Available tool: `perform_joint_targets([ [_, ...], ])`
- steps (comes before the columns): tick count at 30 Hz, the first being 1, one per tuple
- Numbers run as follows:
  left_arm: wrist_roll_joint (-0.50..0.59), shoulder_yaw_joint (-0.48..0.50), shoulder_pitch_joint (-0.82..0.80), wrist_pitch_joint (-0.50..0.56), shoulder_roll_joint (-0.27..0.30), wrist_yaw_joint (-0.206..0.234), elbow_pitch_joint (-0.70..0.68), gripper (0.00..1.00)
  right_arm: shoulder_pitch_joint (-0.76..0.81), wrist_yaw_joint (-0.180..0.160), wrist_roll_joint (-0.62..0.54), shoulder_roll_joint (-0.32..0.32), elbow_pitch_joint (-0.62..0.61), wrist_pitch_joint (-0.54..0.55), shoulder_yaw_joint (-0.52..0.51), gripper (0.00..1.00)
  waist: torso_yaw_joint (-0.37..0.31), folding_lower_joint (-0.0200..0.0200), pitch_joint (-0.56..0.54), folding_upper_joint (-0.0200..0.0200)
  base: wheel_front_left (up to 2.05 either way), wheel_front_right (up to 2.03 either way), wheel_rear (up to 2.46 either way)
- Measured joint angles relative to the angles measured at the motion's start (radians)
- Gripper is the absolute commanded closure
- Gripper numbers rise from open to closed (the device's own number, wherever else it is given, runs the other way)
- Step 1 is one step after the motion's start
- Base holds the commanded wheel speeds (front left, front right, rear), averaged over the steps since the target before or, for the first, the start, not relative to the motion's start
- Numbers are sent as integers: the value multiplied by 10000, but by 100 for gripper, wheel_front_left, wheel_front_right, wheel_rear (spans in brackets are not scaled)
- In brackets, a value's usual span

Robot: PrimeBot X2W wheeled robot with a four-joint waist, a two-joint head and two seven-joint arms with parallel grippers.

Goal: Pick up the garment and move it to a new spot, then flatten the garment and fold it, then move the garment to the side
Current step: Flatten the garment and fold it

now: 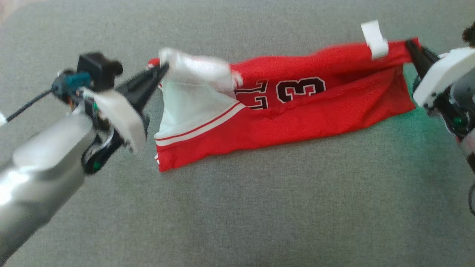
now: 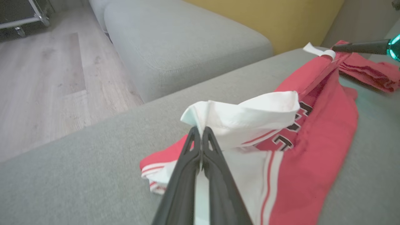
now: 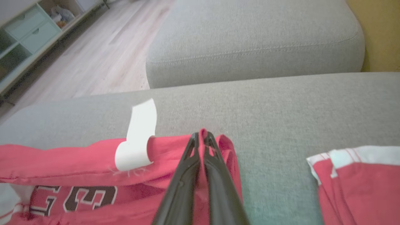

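Observation:
The garment (image 1: 297, 107) is red sports shorts with white side panels and black-and-white numbers, stretched across the grey sofa cushion (image 1: 237, 207). My left gripper (image 1: 163, 68) is shut on its white end, lifted off the cushion; in the left wrist view the fingers pinch the white cloth (image 2: 237, 115) at the gripper tips (image 2: 200, 131). My right gripper (image 1: 410, 44) is shut on the red corner at the far right, beside a white tag (image 1: 374, 39). The right wrist view shows the same pinch (image 3: 201, 136) on the red edge (image 3: 78, 159) near the tag (image 3: 137, 137).
A second red-and-white garment (image 3: 359, 181) lies folded on the cushion past my right gripper, also visible as a red folded garment (image 2: 372, 72). Another grey cushion (image 2: 184, 47) lies beyond a gap, with wooden floor (image 2: 40, 87) and a shelf unit (image 3: 25, 40) farther off.

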Motion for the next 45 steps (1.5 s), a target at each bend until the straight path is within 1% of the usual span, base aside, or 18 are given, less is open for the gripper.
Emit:
perform_joint_targets([
  [4,-73,-259,426,861,842,0,-1386,100,262,0,261,-359,-132,403,464,100,10,0,-290,0,0,0,0],
  [8,-272,-380,937,1645,1300,0,-2343,100,462,0,443,-616,-240,892,978,100,-12,0,-433,0,0,0,0],
  [13,-301,-403,1244,2483,1586,0,-2888,100,600,0,587,-901,-389,1492,1622,100,-39,0,-506,0,0,0,0],
  [18,-441,-403,1571,3150,1666,0,-3219,100,600,0,790,-1108,-667,1919,2098,100,-83,1,-544,0,0,0,0],
  [21,-449,-408,1773,3292,1678,0,-3271,100,599,0,892,-1216,-717,2159,2357,100,-127,1,-561,0,0,0,0],
  [25,-174,-408,1778,3304,1643,0,-3164,100,597,0,1037,-1243,-679,2253,2569,100,-174,2,-519,0,0,0,0],
  [26,-173,-408,1780,3304,1616,0,-3078,72,595,0,1093,-1241,-627,2253,2589,5,-184,1,-506,0,0,0,0],
  [27,-130,-408,1789,3304,1580,0,-2974,6,591,0,1158,-1235,-531,2297,2596,0,-194,1,-494,0,0,0,0],
  [28,-77,-408,1802,3300,1538,0,-2861,0,589,0,1212,-1235,-464,2385,2640,0,-203,2,-485,0,0,0,0],
  [32,73,-410,1932,3066,1381,0,-2497,0,565,0,1335,-1214,-357,2123,2640,0,-265,2,-525,0,0,0,0],
  [34,263,-318,1933,2541,1342,10,-2182,0,549,0,1471,-1172,-328,1726,2479,0,-307,2,-620,0,0,0,0],
  [35,332,-159,1933,2173,1327,119,-2033,0,542,0,1565,-1137,-336,1411,2324,0,-334,2,-681,0,0,0,0],
  [36,395,69,1926,1714,1294,311,-1889,0,525,0,1693,-1085,-351,988,2104,0,-360,2,-746,0,0,0,0],
  [38,558,646,1893,639,1127,932,-1569,0,413,0,1979,-928,-491,-63,1643,0,-418,2,-896,0,0,0,0],
  [41,740,1235,1854,-761,828,1530,-1277,0,152,0,1852,-721,-817,-1739,1358,0,-492,1,-1181,0,0,0,0],
  [43,681,1626,1937,-1323,614,1975,-1116,0,119,0,1678,-529,-884,-2886,1091,0,-535,1,-1399,0,0,0,0],
  [44,683,1852,2028,-1488,531,2205,-1081,0,127,0,1565,-407,-886,-3321,953,0,-559,1,-1514,0,0,0,0],
  [45,683,2165,2171,-1592,439,2456,-1085,0,138,0,1365,-314,-915,-3528,849,0,-586,1,-1623,0,0,0,0],
])
